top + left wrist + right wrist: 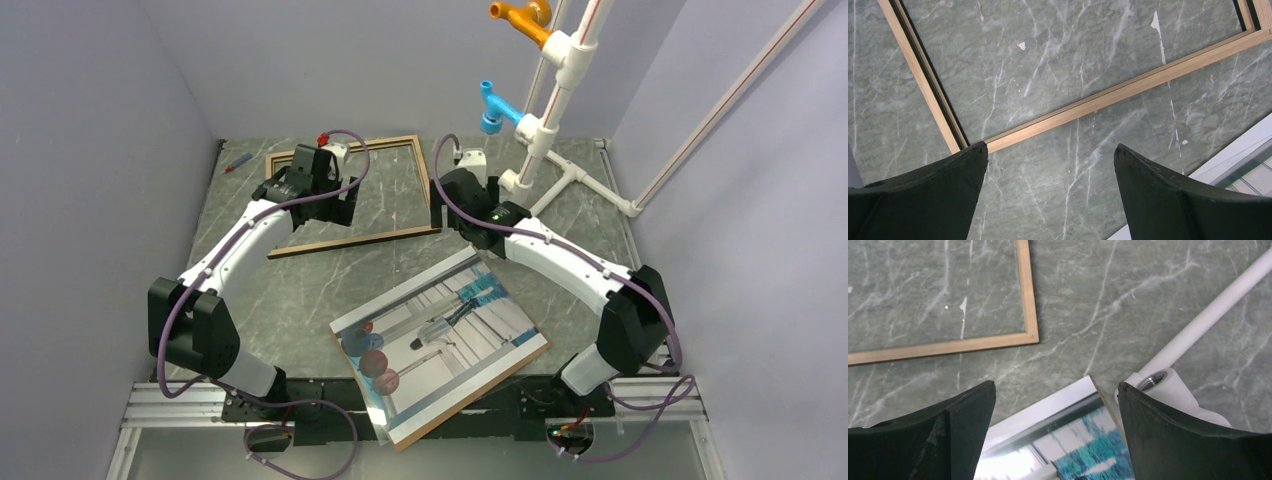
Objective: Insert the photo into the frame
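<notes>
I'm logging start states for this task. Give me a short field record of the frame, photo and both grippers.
frame: flat at the far side of the table, light wood up, marble showing through
photo: picture side up at the near edge, outside the frame
left gripper: open, above the frame's near rail
right gripper: open, above the photo's far corner

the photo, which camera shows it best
The top external view: it shows the whole photo, face up. The right wrist view catches only one corner; the left wrist view only a sliver at the right edge of the image.
</notes>
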Available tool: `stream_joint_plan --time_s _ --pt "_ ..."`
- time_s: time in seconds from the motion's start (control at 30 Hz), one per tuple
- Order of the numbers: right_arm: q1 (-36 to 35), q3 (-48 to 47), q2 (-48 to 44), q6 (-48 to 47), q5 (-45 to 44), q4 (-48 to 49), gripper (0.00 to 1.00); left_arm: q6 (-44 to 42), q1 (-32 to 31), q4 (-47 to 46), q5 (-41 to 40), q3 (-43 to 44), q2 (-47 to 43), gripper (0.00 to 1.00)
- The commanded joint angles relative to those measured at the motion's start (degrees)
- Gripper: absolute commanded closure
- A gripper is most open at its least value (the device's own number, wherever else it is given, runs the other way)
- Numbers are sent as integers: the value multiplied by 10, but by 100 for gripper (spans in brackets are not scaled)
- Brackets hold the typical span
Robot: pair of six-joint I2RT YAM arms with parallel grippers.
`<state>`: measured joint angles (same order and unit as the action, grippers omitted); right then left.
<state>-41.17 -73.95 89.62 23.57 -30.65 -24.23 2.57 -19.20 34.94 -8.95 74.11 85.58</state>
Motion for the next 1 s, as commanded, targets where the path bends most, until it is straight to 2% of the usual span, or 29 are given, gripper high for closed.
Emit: stream_joint_plan --time_s 0.0,0.43,0.73,0.97 --pt "11 25 -60 31 -63 -29 6 -3 0 -8 -10 4 -10 1" --pt "15 65 -125 34 -59 -82 5 3 1 -12 -11 2 -9 1" --pt "28 12 -102 -53 43 -105 3 11 10 -10 8 4 -4 1" --pt "99 -61 -28 -132 205 -147 3 12 18 -7 18 8 1 1"
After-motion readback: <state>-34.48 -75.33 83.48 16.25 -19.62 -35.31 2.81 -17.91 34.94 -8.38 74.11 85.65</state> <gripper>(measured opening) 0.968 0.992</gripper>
